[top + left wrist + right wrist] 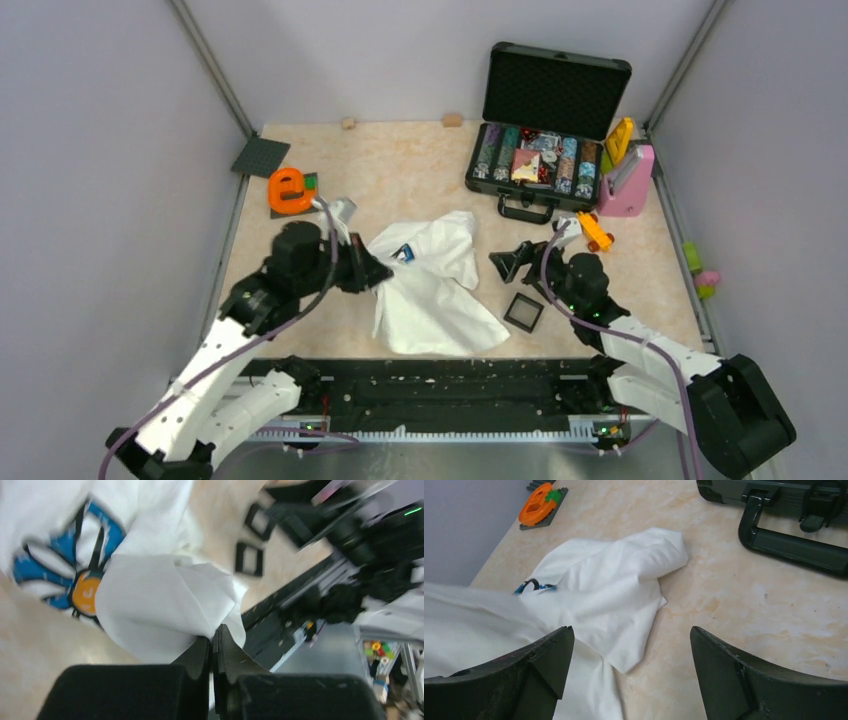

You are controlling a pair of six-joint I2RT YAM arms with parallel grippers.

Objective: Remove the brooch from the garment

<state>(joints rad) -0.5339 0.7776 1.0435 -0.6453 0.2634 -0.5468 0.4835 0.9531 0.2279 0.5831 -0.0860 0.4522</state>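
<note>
garment point(430, 290): soft white cloth t-shirt, crumpled into rounded folds, lying between the two pincers.
flower print point(75, 565): blue-and-white petals around an orange centre, just beyond the left pincer's tips.
brooch: cannot tell it apart from the print.
tabletop point(400, 180): smooth, pale marbled beige.
left pincer point(214, 642): black wedge-shaped fingers pressed together, pinching a fold of the garment.
right pincer point(630, 632): spread wide, holding nothing; the garment's edge lies ahead, toward its left finger.
box point(523, 312): small, flat, black, square, just beside the right pincer.
case point(545, 130): hard, black, lid raised, well beyond the right pincer.
</note>
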